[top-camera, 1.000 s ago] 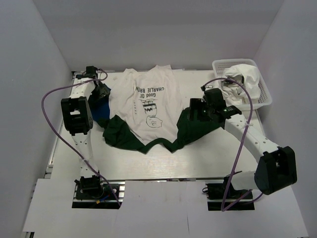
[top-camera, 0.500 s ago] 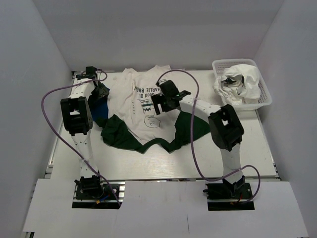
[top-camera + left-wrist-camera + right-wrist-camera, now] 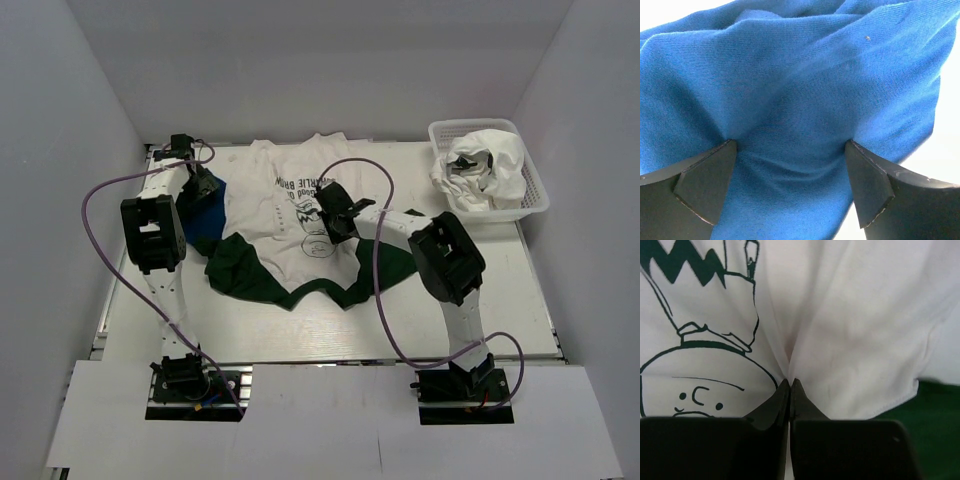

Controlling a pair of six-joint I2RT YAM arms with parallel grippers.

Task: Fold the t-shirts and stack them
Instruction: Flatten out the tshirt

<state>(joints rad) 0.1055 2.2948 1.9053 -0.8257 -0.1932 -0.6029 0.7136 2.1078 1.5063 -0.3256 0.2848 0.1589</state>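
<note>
The white t-shirt (image 3: 275,222) with dark green sleeves (image 3: 238,272) lies face up across the middle of the table, its cartoon print towards the back. My right gripper (image 3: 331,214) rests on the print. In the right wrist view it (image 3: 790,385) is shut, and a pucker of white t-shirt (image 3: 855,315) is pinched at the tips. The blue t-shirt (image 3: 205,222) lies crumpled at the left, partly under the white one. My left gripper (image 3: 203,186) is down on it. Seen from the left wrist, that gripper (image 3: 790,185) stands open with blue cloth (image 3: 800,75) bulging between its fingers (image 3: 705,185).
A white basket (image 3: 537,190) stands at the back right corner, with bunched white cloth (image 3: 490,165) in it. Purple cables loop off both arms. White walls close in the table on three sides.
My right arm has swung from the table's right side onto the white t-shirt's print and shut on the cloth. The shirt has bunched slightly there. The left arm stays put.
</note>
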